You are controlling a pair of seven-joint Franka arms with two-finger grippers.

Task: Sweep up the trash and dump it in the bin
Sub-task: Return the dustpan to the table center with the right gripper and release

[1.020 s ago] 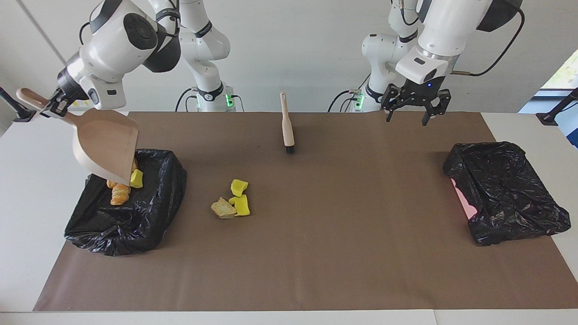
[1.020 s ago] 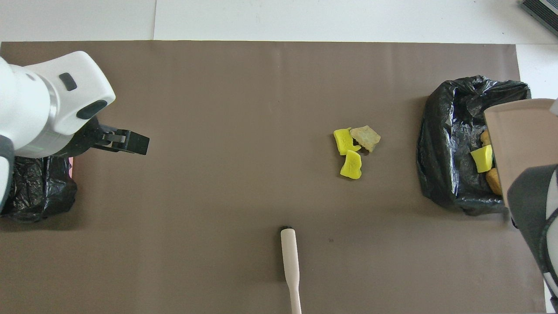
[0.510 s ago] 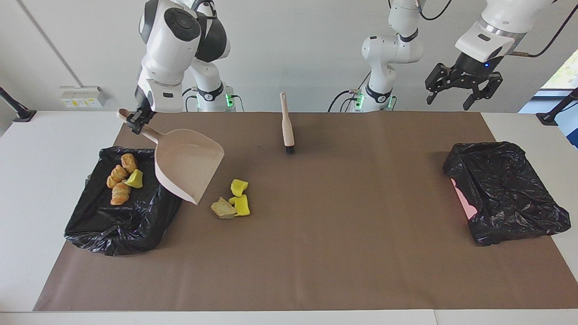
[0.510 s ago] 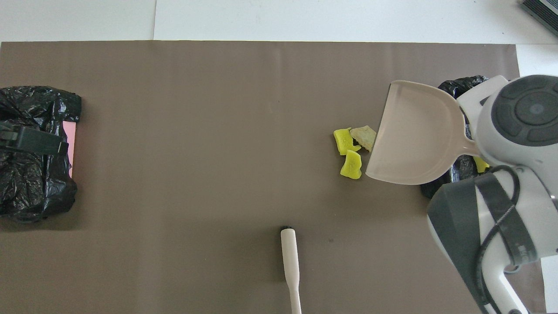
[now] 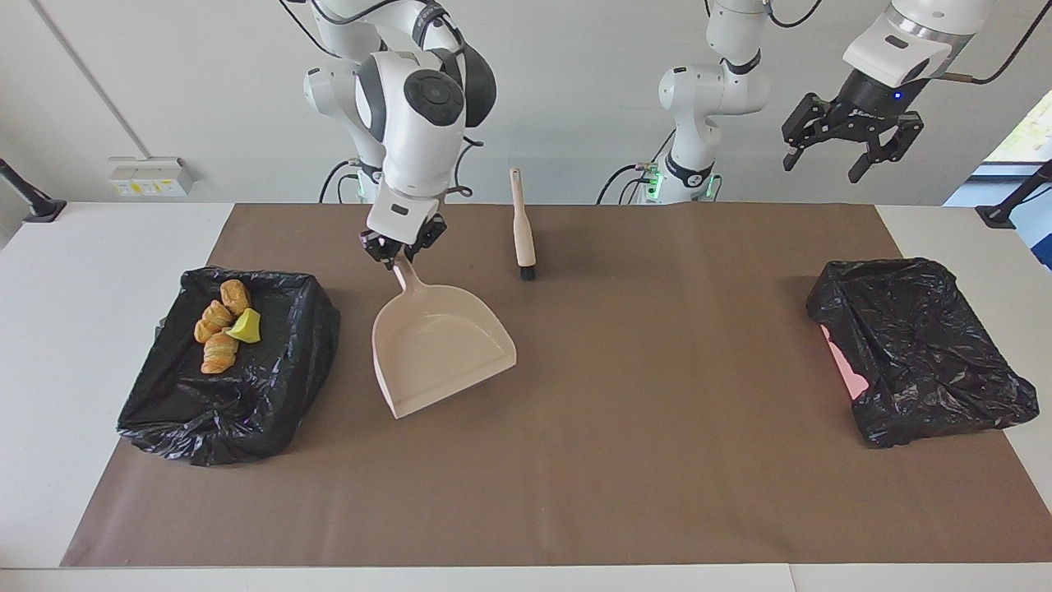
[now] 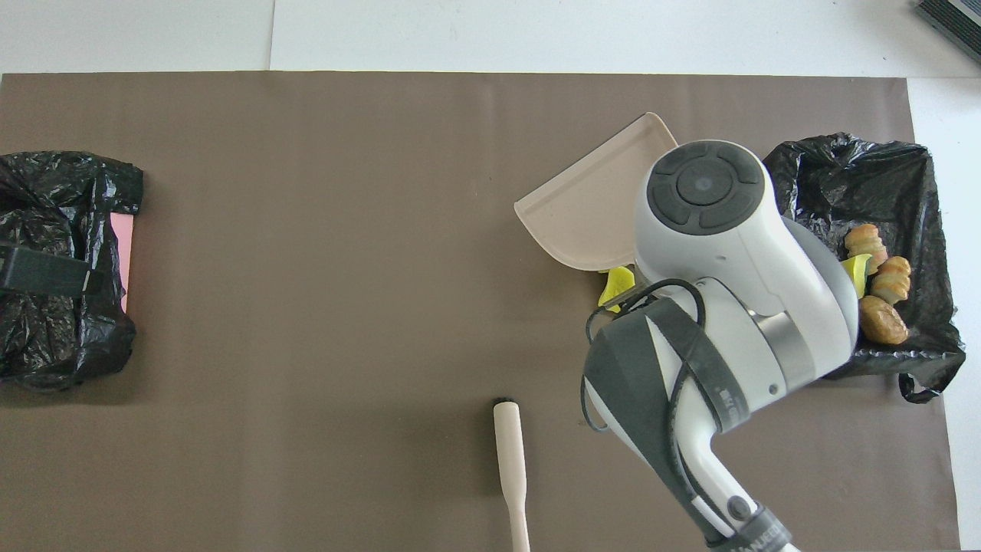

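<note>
White arms [image 5: 411,123], grey joints, black cables

From my remote station I see a white surface [image 5: 99,271] covered mostly by a brown paper mat [image 5: 625,460]. A plain pale grey wall [image 5: 575,90] rises where the surface ends. A white socket box [image 5: 148,175] sits low on that wall. Daylight and greenery show through a window [image 5: 1023,131] at one edge, and the room is evenly lit.

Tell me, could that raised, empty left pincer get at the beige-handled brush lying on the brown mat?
Probably yes: the open left pincer hangs empty, and the beige-handled brush lies uncovered, apart from the dustpan.
</note>
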